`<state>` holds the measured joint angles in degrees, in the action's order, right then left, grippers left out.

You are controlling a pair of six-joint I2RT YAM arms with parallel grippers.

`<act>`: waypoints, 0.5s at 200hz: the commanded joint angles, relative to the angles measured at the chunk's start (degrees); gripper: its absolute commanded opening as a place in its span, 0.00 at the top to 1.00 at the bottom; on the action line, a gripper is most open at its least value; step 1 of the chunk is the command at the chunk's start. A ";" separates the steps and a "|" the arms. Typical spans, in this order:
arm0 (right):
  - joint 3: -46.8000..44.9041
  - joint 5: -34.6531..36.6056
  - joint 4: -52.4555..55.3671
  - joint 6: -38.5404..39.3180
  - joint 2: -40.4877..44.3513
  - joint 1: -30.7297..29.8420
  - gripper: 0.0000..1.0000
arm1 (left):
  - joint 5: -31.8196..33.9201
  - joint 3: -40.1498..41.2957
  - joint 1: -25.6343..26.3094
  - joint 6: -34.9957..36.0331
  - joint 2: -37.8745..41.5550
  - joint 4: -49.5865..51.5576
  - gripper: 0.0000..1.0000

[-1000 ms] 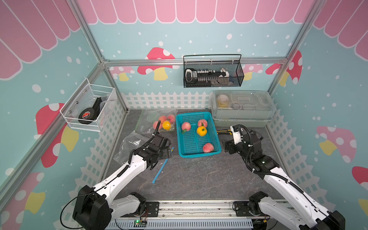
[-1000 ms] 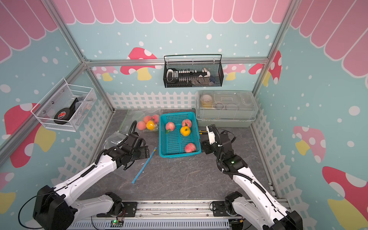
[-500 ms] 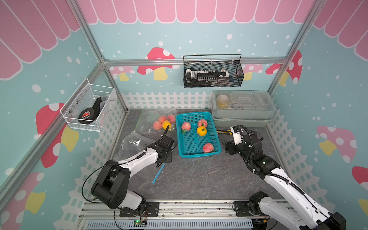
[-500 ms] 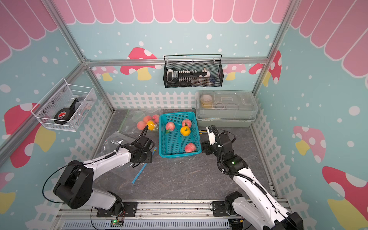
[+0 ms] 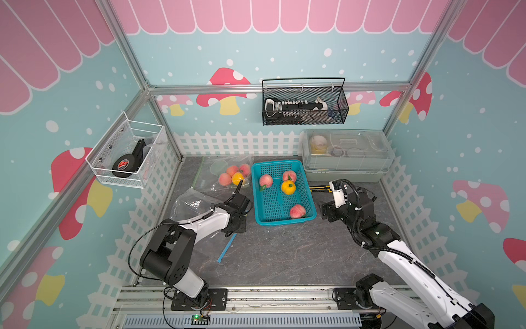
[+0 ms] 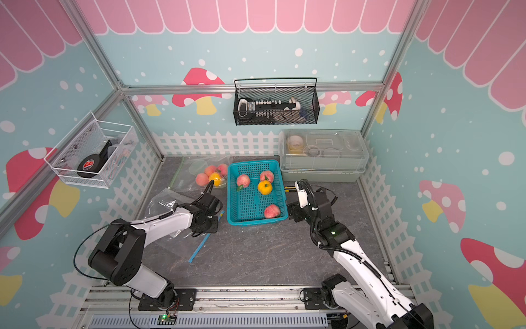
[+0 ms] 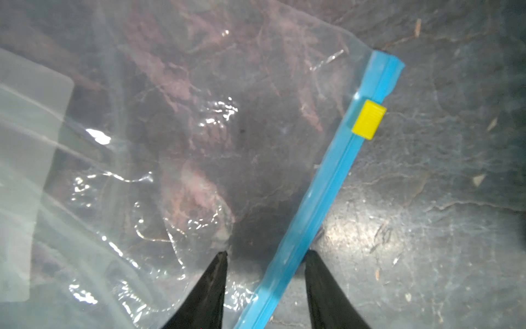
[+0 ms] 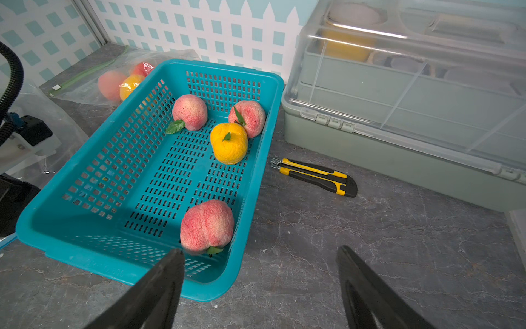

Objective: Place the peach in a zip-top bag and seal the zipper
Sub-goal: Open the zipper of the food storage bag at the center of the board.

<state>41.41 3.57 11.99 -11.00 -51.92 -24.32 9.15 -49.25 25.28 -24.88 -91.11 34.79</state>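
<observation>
A clear zip-top bag (image 7: 199, 128) lies flat on the dark table at the left. Its blue zipper strip (image 7: 327, 176) carries a yellow slider (image 7: 369, 119) near the far end. My left gripper (image 7: 267, 253) points down at the bag, open, its two fingers either side of the blue strip with a gap on both sides. Three peaches sit in the teal basket (image 5: 281, 221); the nearest peach (image 8: 207, 225) rests by the front right corner. My right gripper (image 8: 260, 250) hangs open and empty just outside that corner.
A second bag (image 5: 230, 176) holding peaches and a yellow fruit lies at the back left. A yellow fruit (image 5: 288, 187) is in the basket. A utility knife (image 8: 313, 176) lies right of the basket, before a lidded grey-green box (image 5: 345, 159). White fencing rims the table.
My left arm has dropped and swung toward the bag's zipper edge, and its jaws have narrowed around the blue strip. The right arm has not moved.
</observation>
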 commanded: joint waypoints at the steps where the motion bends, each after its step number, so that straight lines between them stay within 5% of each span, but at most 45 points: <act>1: 0.21 0.38 0.32 -0.20 0.41 0.32 0.15 | -0.84 -1.71 -0.57 0.62 -1.38 -0.85 0.66; 60: 0.17 -0.50 0.31 -0.67 0.24 0.33 0.15 | -0.45 -1.92 -0.93 0.32 -2.41 -1.18 0.85; 85: 0.30 -1.02 0.32 -0.83 0.15 0.32 0.15 | -0.53 -2.15 -1.01 0.41 -2.67 -1.21 1.00; 100: 0.30 -1.12 0.28 -0.90 0.13 0.34 0.15 | -1.15 -2.41 -1.01 0.36 -2.54 -1.24 1.00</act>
<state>41.41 3.05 12.01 -11.07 -51.92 -24.32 8.45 -50.39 24.71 -24.67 -92.82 33.80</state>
